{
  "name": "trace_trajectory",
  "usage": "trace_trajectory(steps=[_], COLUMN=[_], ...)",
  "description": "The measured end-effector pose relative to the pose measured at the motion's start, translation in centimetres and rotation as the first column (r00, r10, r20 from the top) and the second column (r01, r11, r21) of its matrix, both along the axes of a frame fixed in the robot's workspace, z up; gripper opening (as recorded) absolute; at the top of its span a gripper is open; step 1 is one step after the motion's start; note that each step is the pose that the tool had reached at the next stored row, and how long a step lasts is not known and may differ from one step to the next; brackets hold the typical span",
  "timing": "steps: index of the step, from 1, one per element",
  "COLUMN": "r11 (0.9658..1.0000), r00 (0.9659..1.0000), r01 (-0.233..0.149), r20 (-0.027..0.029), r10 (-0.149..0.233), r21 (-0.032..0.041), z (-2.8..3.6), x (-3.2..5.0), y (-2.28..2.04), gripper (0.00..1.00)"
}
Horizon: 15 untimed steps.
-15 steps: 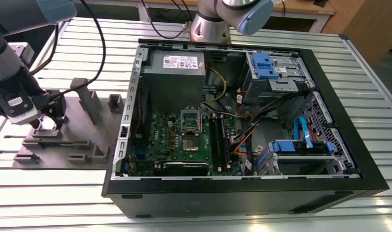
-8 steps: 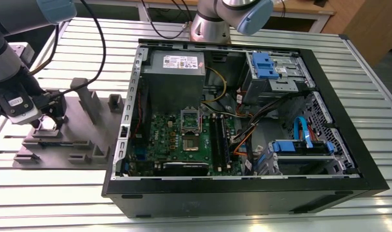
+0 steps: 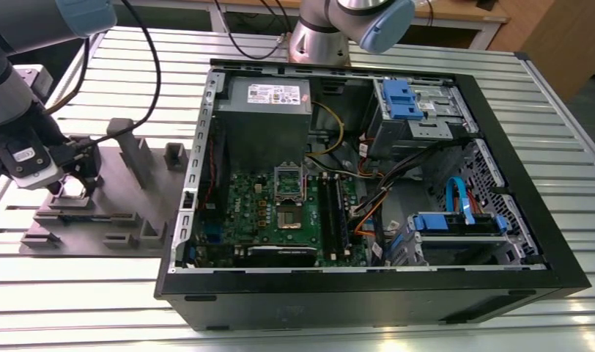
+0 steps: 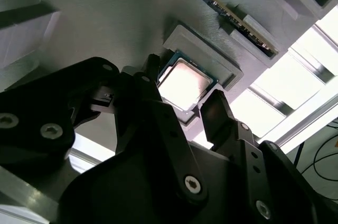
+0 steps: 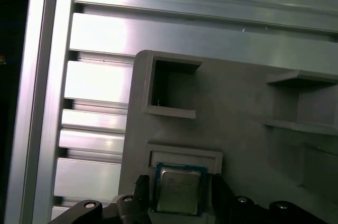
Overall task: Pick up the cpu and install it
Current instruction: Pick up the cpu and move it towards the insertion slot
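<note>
Desk (image 3: 83, 308) is slatted aluminium, so the fixtures sit flat at a known height. The case (image 3: 376, 293) lies on its side with the open side up, probably so the board (image 3: 248, 205) faces up for top-down access. The socket (image 3: 289, 214) sits mid-board; its frame looks flipped back with the dark centre exposed, so I'd read it as empty and ready. The grey tray (image 3: 112, 213) is on the desk just beside the case, at the exterior view's left, and its raised blocks and pockets hold parts at fixed poses. The arm is down over the tray's far-left end, well apart from the socket. In both wrist views the gripper (image 5: 179, 184) is open, with one finger on each side of the cpu (image 4: 182, 84), straddling two opposite edges. I can't see contact, so I judge it not yet clamped and nothing is held. The cpu lies flat, metal top up, in its shallow square pocket in the tray; the pocket's lip keeps it squared for an edge grasp. The pick is not done and the install hasn't started.
</note>
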State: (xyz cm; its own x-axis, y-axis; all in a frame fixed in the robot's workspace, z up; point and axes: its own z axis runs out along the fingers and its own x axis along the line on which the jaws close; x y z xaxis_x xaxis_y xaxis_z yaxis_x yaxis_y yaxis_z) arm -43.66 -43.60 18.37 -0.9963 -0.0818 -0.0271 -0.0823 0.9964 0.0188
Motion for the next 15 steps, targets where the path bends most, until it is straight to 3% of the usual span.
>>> trace_trajectory(steps=[9, 15], r11=[0.9993, 0.9992], r00=[0.9993, 0.9992], r01=[0.038, 0.04], r20=[0.0, -0.0001], r10=[-0.038, -0.04], r21=[0.0001, 0.0008], z=[-0.06, -0.09], x=[0.0, 0.0], y=[0.0, 0.0], gripper=[0.59, 0.59])
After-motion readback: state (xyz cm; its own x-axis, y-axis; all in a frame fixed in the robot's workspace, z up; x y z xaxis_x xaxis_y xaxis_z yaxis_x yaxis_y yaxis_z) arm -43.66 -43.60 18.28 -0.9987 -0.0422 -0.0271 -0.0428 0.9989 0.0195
